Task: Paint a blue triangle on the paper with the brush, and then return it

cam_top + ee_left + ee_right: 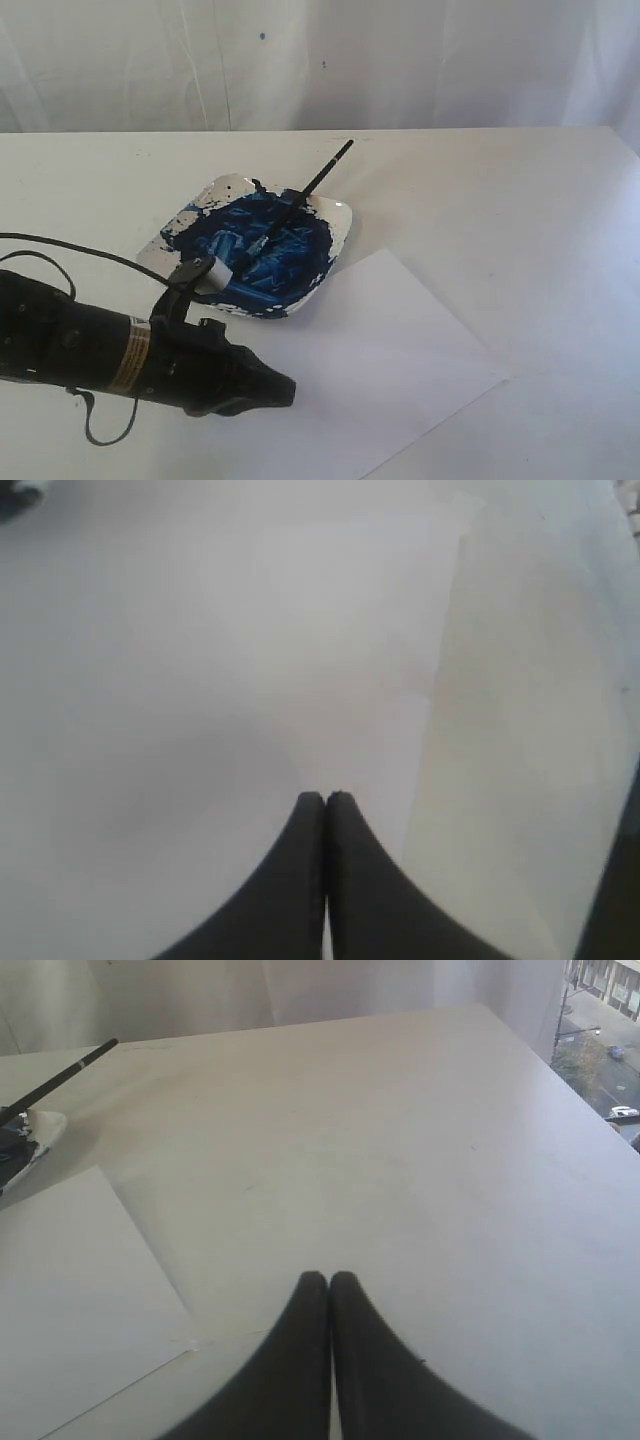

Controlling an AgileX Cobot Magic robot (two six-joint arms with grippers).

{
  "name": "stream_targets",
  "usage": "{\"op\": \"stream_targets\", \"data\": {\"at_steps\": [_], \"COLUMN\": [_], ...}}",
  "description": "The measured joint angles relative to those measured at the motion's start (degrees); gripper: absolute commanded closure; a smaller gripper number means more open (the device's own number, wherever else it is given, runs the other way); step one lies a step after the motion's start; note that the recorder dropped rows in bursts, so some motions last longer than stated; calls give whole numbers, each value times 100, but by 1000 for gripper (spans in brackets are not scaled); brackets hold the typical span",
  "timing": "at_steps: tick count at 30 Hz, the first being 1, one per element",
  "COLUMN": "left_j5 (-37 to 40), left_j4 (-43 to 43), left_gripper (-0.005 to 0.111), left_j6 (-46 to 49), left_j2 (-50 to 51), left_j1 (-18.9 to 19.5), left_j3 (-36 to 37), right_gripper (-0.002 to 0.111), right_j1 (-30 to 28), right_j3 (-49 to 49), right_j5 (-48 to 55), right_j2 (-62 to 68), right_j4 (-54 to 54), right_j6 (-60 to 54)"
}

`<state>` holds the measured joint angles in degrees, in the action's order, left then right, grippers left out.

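Note:
The brush [300,195] lies across a white dish [343,218] smeared with dark blue paint, its black handle pointing out over the far rim. In the right wrist view the handle [60,1072] and the dish rim [40,1130] show at one side. The paper [390,360] lies flat beside the dish, blank white; no blue triangle shows on it. My left gripper [285,392] hovers shut and empty over the paper's near corner [200,680], fingertips together [325,798]. My right gripper [329,1278] is shut and empty over bare table next to the paper's edge [70,1300].
A black cable [60,245] loops from the left arm over the table. White curtains [320,60] hang behind the table's far edge. A small pale block [217,270] on the left arm shows by the brush's low end, at the dish's near edge.

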<state>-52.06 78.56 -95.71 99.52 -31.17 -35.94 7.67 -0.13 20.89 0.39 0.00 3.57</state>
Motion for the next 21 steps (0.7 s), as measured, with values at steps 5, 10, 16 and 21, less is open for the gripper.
{"op": "stream_targets", "data": {"at_steps": [5,10,16,21], "left_j5": [-652,-716,-463,77], "left_j4": [769,1512,1786,1894], "left_gripper": [107,107,107,107], "left_j6": [-637,-1301,-1515,-1602], "left_j2": [0,0,0,0], "left_j1": [0,-21,-503,-1128], "left_j3": [0,0,0,143], "right_gripper": [108,108,108,108], "right_j1": [0,0,0,0], "right_j3": [0,0,0,0], "right_j5": [0,0,0,0], "right_j2": [0,0,0,0], "right_j4": [0,0,0,0], "right_j6": [0,0,0,0]}}
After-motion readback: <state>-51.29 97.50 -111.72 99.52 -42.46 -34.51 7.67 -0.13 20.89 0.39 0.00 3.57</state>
